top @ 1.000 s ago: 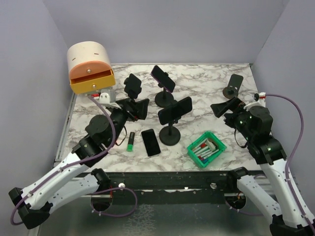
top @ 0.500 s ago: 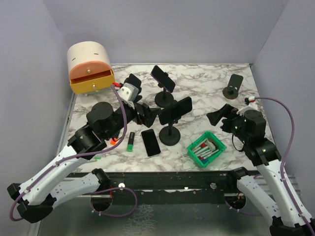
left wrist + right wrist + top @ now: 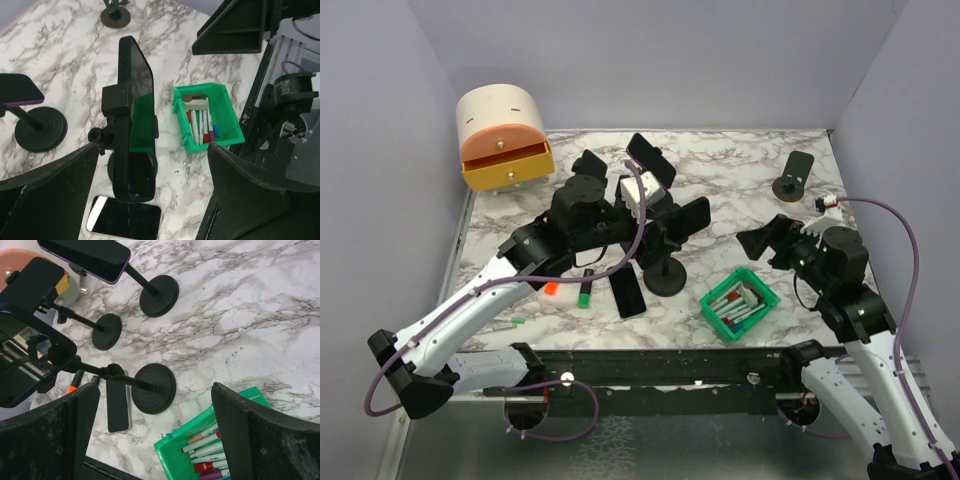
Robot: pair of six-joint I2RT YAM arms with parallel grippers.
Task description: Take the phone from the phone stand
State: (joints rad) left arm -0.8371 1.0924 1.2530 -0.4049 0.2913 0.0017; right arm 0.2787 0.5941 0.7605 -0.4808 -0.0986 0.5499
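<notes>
Left claw (image 3: 152, 147): spread wide, lined up on phone (image 3: 132, 120).
Right claw (image 3: 155, 385): spread, empty.
Hazard: off-centre closing could tip stand (image 3: 667, 275), dropping phone onto desk (image 3: 740, 180).

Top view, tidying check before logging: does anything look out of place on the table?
A black phone lies flat by the near stand's base; a green marker and small orange piece lie loose, outside the green bin.

Top view: left arm (image 3: 582, 205) covers much of phone (image 3: 688, 215) in phone stand (image 3: 667, 278). Left wrist view: loose phone (image 3: 122, 220) cut by bottom edge. Right wrist view: purple-cased phone (image 3: 87, 255) cut by top edge. Print on markers (image 3: 202, 442) too small to read.
</notes>
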